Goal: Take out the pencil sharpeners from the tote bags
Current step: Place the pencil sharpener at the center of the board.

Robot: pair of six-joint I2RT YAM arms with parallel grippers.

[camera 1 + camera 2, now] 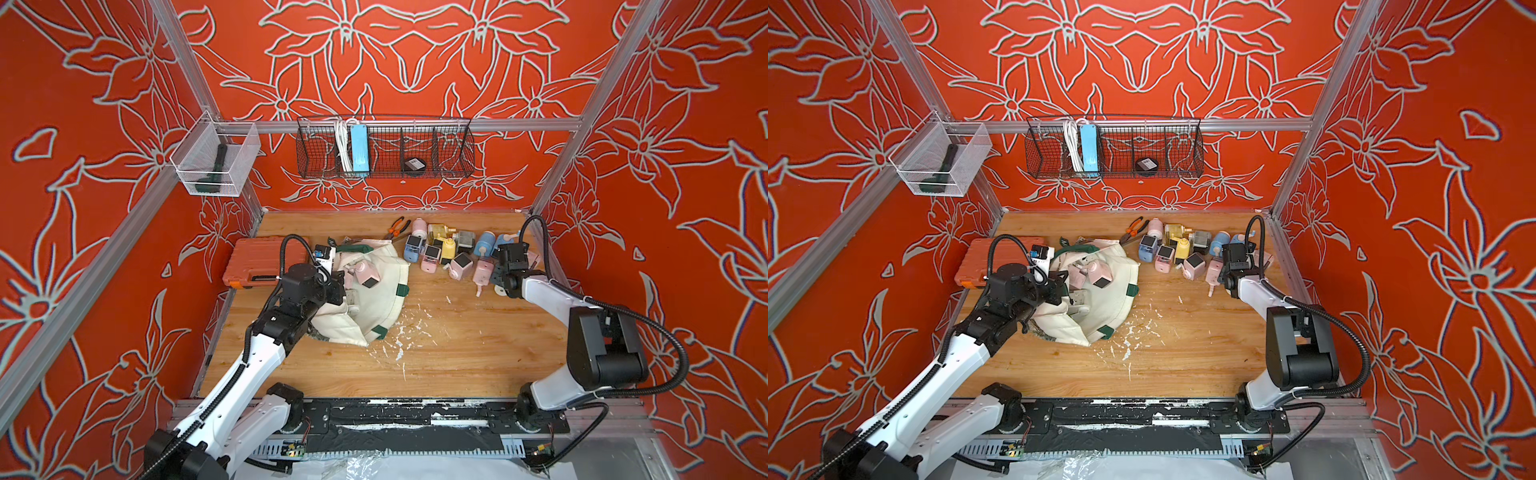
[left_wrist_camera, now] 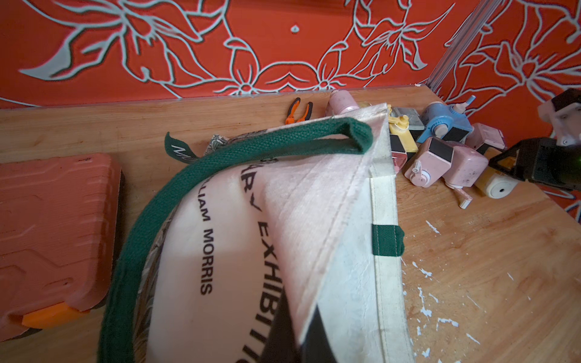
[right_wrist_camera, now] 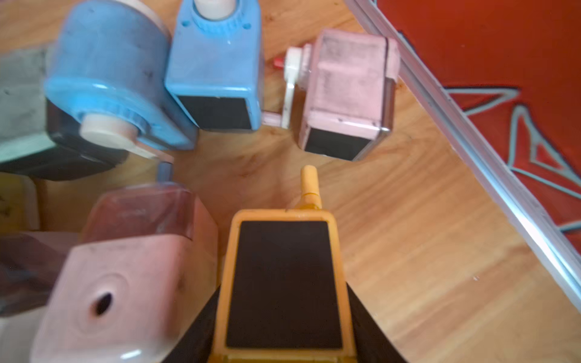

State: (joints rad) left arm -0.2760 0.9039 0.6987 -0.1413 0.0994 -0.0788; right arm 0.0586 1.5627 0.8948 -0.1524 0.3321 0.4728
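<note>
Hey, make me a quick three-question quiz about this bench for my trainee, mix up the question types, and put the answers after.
1. True or false: the right tool is empty.
2. What is the left tool clamped on? A) tote bag B) pliers C) orange case
3. What colour is the sharpener showing in the bag's mouth?
Key: 1 false, it holds a yellow sharpener; 2 A; 3 pink.
</note>
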